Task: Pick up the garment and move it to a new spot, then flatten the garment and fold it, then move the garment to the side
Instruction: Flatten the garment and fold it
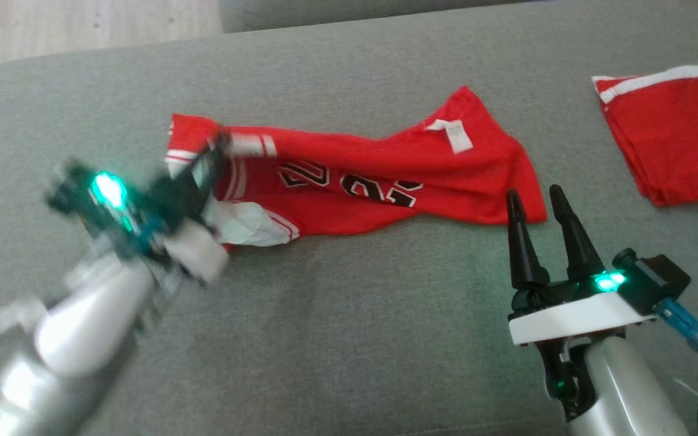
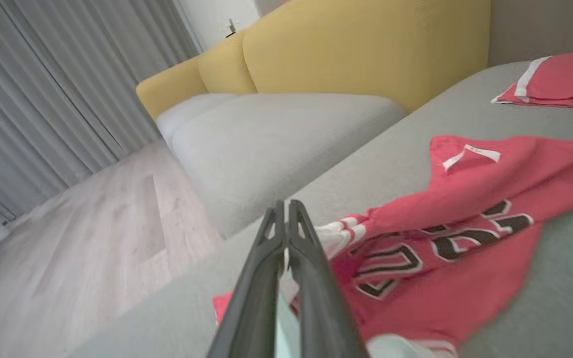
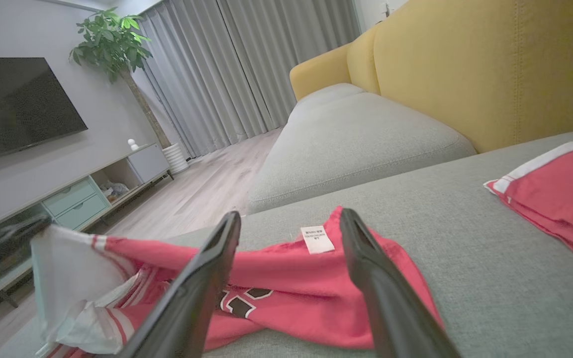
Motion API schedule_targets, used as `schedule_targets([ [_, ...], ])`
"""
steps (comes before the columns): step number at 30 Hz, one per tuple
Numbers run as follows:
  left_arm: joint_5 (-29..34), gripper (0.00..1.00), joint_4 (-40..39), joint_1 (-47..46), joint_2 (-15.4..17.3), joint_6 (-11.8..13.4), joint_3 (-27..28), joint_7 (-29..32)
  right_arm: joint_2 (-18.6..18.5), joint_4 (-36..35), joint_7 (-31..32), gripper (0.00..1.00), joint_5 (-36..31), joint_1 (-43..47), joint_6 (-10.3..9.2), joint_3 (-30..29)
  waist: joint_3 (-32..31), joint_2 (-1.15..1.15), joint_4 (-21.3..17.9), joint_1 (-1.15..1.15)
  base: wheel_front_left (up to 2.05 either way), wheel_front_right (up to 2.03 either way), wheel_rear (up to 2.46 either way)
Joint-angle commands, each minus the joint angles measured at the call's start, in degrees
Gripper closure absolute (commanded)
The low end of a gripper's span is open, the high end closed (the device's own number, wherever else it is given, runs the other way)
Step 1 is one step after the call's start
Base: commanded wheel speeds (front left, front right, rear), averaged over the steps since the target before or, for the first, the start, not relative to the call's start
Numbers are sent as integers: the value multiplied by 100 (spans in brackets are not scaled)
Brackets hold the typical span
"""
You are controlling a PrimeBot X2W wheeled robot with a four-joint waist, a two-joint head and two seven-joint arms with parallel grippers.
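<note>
Left pincer point(image 1: 212, 158), lower left of the head view, blurred: clenched on the left end of the jersey point(image 1: 373, 181), with pale lining between its fingers. The jersey lies crumpled across the middle of the grey sofa point(image 1: 349, 339), numbers up, left end raised. Right pincer point(image 1: 534, 195), lower right: released, fingers spread, tips at the jersey's lower right edge; contact cannot be told. Folded red cloth point(image 1: 676, 133): upper right, well apart.
</note>
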Motion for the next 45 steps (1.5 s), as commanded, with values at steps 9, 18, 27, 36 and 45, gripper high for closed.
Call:
schedule_targets([
  [9, 153, 100, 404, -2285, 939, -1045, 212, 1134, -8, -294, -61, 0, 223, -421, -4, 368, 527, 0, -658, 1, 0, 0, 0],
  [18, 313, 100, 1563, -4077, 1236, -1290, -303, 1608, -8, -451, -61, 0, 506, -636, -4, 616, 1179, 0, -1393, 1, 0, 0, 0],
  [27, 354, 0, 3028, -5204, 796, -906, -118, 745, -8, -560, -61, 0, 592, -687, -4, 714, 1449, 0, -1507, 1, 0, 0, 0],
  [36, -69, 0, 3402, -4644, 293, -874, 29, -448, -8, -428, -61, 0, 315, -660, -4, 489, 1020, 0, -877, 1, 0, 0, 0],
  [45, -742, 0, 2729, -2920, -119, -746, 302, -1111, -8, -212, -61, 0, -34, -423, -4, 61, 172, 0, 42, 1, 0, 0, 0],
])
